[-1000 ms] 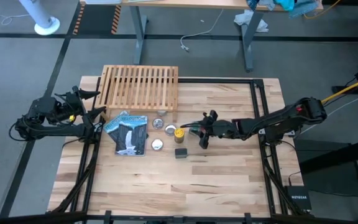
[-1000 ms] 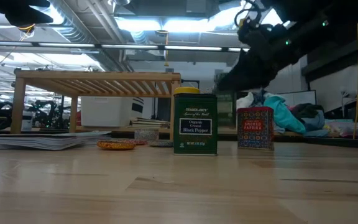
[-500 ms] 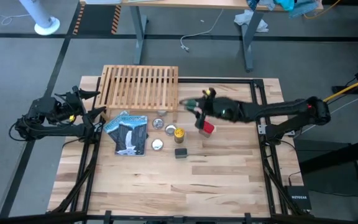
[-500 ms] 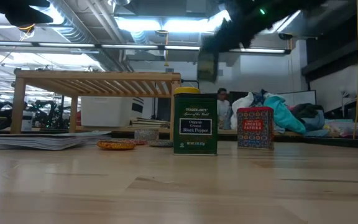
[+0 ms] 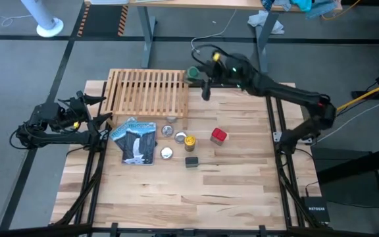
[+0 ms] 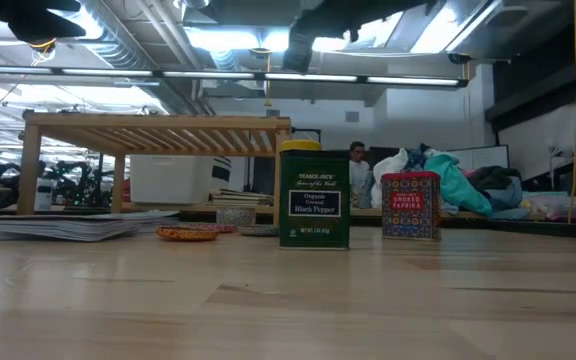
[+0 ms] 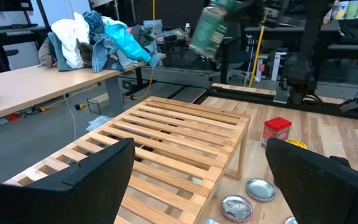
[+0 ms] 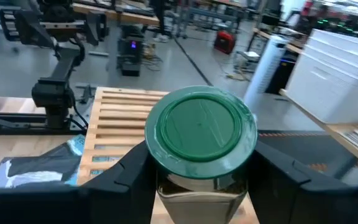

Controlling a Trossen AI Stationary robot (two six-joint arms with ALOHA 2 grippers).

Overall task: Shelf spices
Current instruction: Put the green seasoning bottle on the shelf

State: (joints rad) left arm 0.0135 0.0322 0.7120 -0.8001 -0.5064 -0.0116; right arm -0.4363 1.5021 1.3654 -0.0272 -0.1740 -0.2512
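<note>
Landmark: shelf (image 5: 149,91), at table's far left.
- Shelf top: bare slats, nothing on it.
- Above shelf's far right corner: right gripper (image 5: 198,72) clamped on green-capped jar (image 5: 193,72), arm stretching away right.
- Just in front of shelf, left part: blue-and-white packet (image 5: 135,140).
- In front of shelf's right end: three silvery tins (image 5: 170,129), yellow-capped jar (image 5: 189,140), black tin (image 5: 191,161), tightly clustered.
- Red tin (image 5: 218,135) stands right of cluster, apart.
- Left of shelf: left gripper (image 5: 96,108), jaws wide, at table edge.
- Table (image 5: 242,178) right of shelf and nearer than cluster: bare wood.
</note>
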